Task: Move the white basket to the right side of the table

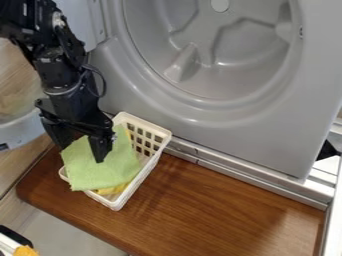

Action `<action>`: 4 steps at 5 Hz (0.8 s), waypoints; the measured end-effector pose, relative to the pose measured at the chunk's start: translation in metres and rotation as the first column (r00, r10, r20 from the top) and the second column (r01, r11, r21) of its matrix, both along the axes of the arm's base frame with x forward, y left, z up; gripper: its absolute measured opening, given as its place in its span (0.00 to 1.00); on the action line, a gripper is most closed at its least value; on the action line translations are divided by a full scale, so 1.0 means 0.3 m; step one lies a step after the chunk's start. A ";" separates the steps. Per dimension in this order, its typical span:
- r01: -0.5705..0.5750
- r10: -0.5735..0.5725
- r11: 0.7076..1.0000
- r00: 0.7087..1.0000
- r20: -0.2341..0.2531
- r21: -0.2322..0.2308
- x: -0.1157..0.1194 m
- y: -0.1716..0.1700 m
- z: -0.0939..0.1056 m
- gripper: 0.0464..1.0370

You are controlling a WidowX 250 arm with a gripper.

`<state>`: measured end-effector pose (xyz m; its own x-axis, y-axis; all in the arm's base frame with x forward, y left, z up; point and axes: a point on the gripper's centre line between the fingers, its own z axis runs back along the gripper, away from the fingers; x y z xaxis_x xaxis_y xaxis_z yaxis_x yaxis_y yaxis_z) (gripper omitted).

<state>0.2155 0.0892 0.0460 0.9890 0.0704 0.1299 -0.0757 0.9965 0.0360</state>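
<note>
The gripper (81,153) hangs at the left, over the left part of the white basket (145,123), with its fingers apart. One finger stands in front of the green cloth (107,172); whether it touches the cloth, I cannot tell. The basket rests at a slant on the left end of the brown wooden table (220,200). The cloth lies in it and drapes over its left side, with a bit of yellow cloth (113,189) showing beneath.
Behind the table stands a large grey panel with a round hollow (214,112), and a metal ledge (240,176) runs along its foot. White framing (328,175) borders the right side. An orange item (25,251) is at the bottom left corner.
</note>
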 end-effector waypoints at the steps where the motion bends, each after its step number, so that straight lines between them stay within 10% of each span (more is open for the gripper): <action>1: -0.004 0.004 1.000 1.000 -0.017 -0.006 -0.005 -0.005 -0.015 0.96; 4: 0.069 -0.062 0.996 0.992 -0.106 0.064 0.166 -0.204 -0.172 0.96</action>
